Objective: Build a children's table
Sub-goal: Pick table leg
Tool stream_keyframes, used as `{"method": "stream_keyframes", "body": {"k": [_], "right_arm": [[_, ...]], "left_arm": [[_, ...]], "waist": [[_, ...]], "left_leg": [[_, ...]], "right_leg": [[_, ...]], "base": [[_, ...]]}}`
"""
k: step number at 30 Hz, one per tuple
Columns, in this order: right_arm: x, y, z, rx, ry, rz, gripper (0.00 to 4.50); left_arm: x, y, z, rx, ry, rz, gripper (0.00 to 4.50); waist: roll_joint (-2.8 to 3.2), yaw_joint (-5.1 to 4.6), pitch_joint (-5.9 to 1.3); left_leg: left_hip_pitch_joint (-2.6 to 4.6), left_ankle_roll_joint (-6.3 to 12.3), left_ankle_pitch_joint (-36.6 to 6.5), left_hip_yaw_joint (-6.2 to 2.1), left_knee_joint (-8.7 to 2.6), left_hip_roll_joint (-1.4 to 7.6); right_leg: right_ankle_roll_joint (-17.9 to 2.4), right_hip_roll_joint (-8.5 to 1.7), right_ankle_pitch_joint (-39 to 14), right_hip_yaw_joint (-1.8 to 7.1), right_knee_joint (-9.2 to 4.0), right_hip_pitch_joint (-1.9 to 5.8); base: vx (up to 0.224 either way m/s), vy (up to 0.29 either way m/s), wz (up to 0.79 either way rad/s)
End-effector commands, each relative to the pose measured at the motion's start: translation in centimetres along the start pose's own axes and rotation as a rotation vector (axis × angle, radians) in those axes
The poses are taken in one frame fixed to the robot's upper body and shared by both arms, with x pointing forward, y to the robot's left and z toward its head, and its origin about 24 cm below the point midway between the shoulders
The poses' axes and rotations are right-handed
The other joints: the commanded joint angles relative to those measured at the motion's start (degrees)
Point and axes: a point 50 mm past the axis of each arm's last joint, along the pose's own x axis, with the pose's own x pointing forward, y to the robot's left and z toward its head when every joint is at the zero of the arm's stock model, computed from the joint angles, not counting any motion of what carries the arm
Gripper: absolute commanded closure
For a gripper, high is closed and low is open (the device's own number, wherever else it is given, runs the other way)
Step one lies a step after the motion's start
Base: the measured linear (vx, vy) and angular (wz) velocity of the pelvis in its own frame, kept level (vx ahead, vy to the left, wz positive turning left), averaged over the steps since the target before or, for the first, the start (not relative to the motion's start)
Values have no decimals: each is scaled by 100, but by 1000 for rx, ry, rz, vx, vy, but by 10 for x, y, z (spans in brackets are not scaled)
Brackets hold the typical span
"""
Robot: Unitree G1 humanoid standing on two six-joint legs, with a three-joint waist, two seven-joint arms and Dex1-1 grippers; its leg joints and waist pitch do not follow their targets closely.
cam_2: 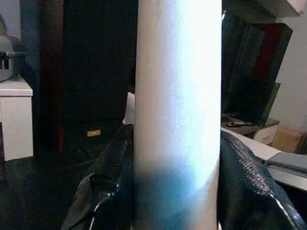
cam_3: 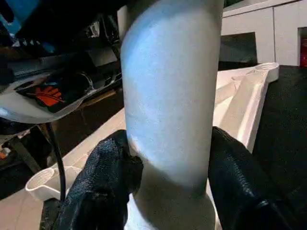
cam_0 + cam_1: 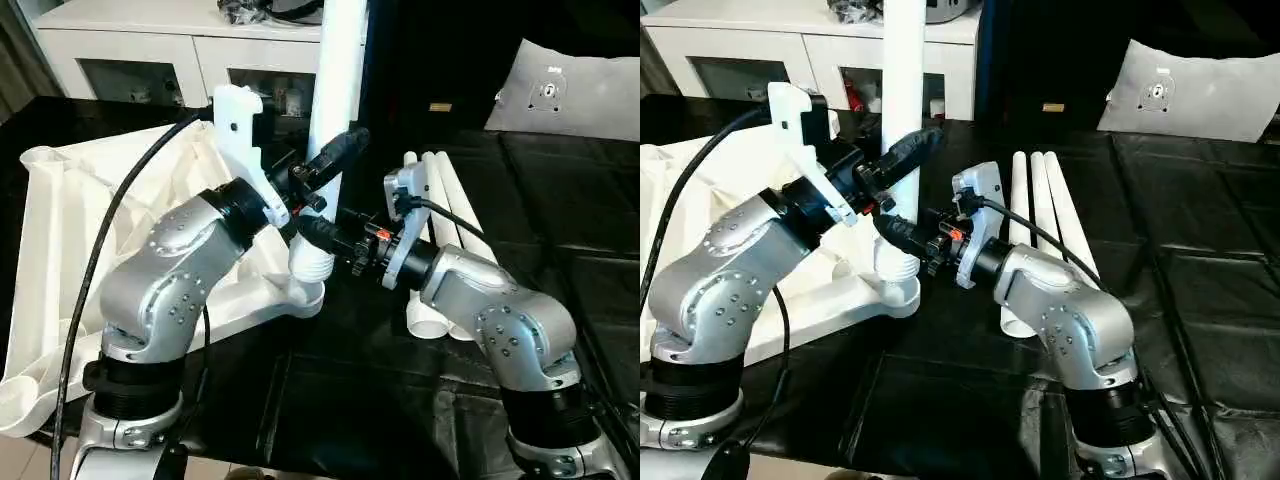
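Both hands gripping the upright leg [image 3: 335, 100]!
Left hand [image 3: 322, 170] is clamping it higher, right hand [image 3: 318, 235] lower, by the top's [image 3: 60, 250] corner socket [image 3: 300, 290] (three spare legs [image 3: 440, 200] lying alongside).

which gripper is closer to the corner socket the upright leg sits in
Right. The right gripper clamps the upright leg just above the corner socket; the left gripper grips the same leg higher up.

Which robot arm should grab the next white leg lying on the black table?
Probably the right. The spare legs lie on the robot's right, just behind the right gripper. The left gripper is farther from them. Both sets of jaws are now clamped on the upright leg, so the right must let go first.
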Motion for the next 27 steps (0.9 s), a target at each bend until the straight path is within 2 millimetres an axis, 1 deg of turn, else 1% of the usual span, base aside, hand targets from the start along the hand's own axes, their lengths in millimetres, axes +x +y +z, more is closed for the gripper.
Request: {"method": "stream_keyframes", "body": {"k": [1, 2, 3, 4, 7, 8, 10, 11, 12, 13, 14, 17, 18, 19, 20, 21, 23, 24, 26, 27], "right_arm": [[0, -9, 4, -41, 0, -81, 259], [0, -9, 4, -42, 0, -81, 259], [0, -9, 4, -49, 3, -85, 259], [0, -9, 4, -53, 5, -88, 259], [-1, -10, 2, -66, 15, -92, 259], [-2, -10, 0, -72, 21, -92, 259], [-4, -9, -2, -78, 28, -76, 259], [-5, -7, -4, -83, 32, -59, 259], [-6, -5, -5, -87, 34, -43, 259], [-7, -4, -7, -88, 35, -37, 259], [-8, -4, -8, -89, 37, -32, 259], [-14, -1, -17, -93, 39, -24, 259], [-16, 1, -24, -95, 38, -21, 259], [-17, 3, -26, -99, 38, -17, 259], [-17, 3, -28, -101, 38, -14, 259], [-17, 5, -31, -106, 39, -10, 259], [-18, 5, -36, -122, 48, -7, 259], [-18, 6, -37, -127, 52, -5, 259], [-18, 6, -38, -132, 56, -4, 259], [-17, 6, -38, -137, 57, -1, 259]], "left_arm": [[-2, 0, -1, 54, 26, 40, 265], [-2, 0, -2, 56, 29, 41, 230], [-2, 0, -2, 54, 26, 40, 209], [-2, -1, -1, 46, 15, 35, 195], [-5, -4, -5, 48, 35, -15, 195], [-8, -5, -9, 57, 62, -36, 195], [-12, -8, -14, 48, 79, -85, 195], [-15, -8, -17, 46, 91, -100, 195], [-17, -6, -20, 43, 106, -102, 195], [-18, -5, -21, 43, 114, -105, 195], [-19, -4, -22, 43, 121, -107, 195], [-27, -2, -28, 15, 130, -128, 195], [-34, -3, -34, -30, 138, -158, 195], [-35, -4, -35, -46, 137, -168, 174], [-36, -5, -36, -57, 136, -175, 150], [-39, -6, -38, -76, 136, -187, 150], [-41, -10, -42, -105, 148, -221, 148], [-41, -10, -43, -104, 155, -225, 137], [-42, -12, -46, -104, 169, -234, 106], [-42, -11, -46, -94, 170, -222, 106]], "waist": [[-57, 11, -420], [-53, 9, -416], [-53, 9, -419], [-65, 4, -416], [-51, 13, -422], [-60, 6, -421], [-59, 4, -418], [-37, -3, -415], [-42, -8, -413], [-68, -10, -414], [-50, 0, -413], [-68, 12, -403], [-43, 5, -400], [-47, 9, -403], [-32, 0, -400], [-38, -6, -402], [-67, -12, -390], [-59, -14, -374], [-61, -19, -368], [-61, -22, -361]], "left_leg": [[-102, 121, 283, 4, -406, 243], [-97, 120, 263, 3, -409, 245], [-97, 123, 261, 5, -405, 242], [-97, 119, 262, 7, -407, 246], [-99, 111, 297, 1, -406, 250], [-94, 119, 292, 5, -406, 249], [-96, 123, 279, 6, -409, 250], [-96, 118, 266, 4, -412, 259], [-93, 114, 238, 12, -412, 258], [-95, 123, 222, 16, -413, 256], [-82, 124, 196, 15, -417, 259], [-90, 110, 189, 21, -424, 263], [-92, 79, 127, 21, -430, 259], [-93, 77, 107, 27, -429, 257], [-86, 77, 39, 22, -439, 269], [-86, 70, 26, 20, -441, 271], [-86, 97, -80, 24, -447, 263], [-85, 101, -167, 26, -453, 260], [-76, 100, -208, 28, -458, 258], [-70, 100, -242, 27, -466, 262]], "right_leg": [[-733, -498, -978, 336, -380, 419], [-722, -499, -1020, 333, -385, 413], [-720, -502, -1031, 333, -387, 414], [-725, -502, -1042, 333, -390, 412], [-747, -507, -962, 334, -376, 416], [-743, -501, -948, 336, -377, 407], [-743, -509, -965, 336, -373, 407], [-756, -509, -961, 338, -367, 405], [-757, -500, -962, 339, -376, 401], [-755, -501, -966, 340, -381, 405], [-759, -507, -1010, 342, -379, 394], [-701, -511, -1079, 348, -392, 391], [-688, -511, -1141, 343, -396, 390], [-678, -517, -1159, 347, -400, 391], [-708, -514, -1191, 343, -404, 380], [-723, -510, -1182, 340, -399, 381], [-730, -512, -1331, 340, -423, 387], [-694, -511, -1507, 339, -440, 380], [-637, -499, -1653, 339, -458, 371], [-617, -494, -1723, 337, -468, 361]], "base": [[0, 0, 0], [0, 0, 0], [0, 0, 0], [0, 0, 0], [0, 0, 0], [0, 0, 0], [0, 0, 0], [0, 0, 0], [0, 0, 0], [0, 0, 0], [0, 0, 0], [0, 0, 0], [0, 0, 0], [0, 0, 0], [0, 0, 0], [0, 0, 0], [0, 0, 0], [0, 0, 0], [0, 0, 0], [0, 0, 0]]}}
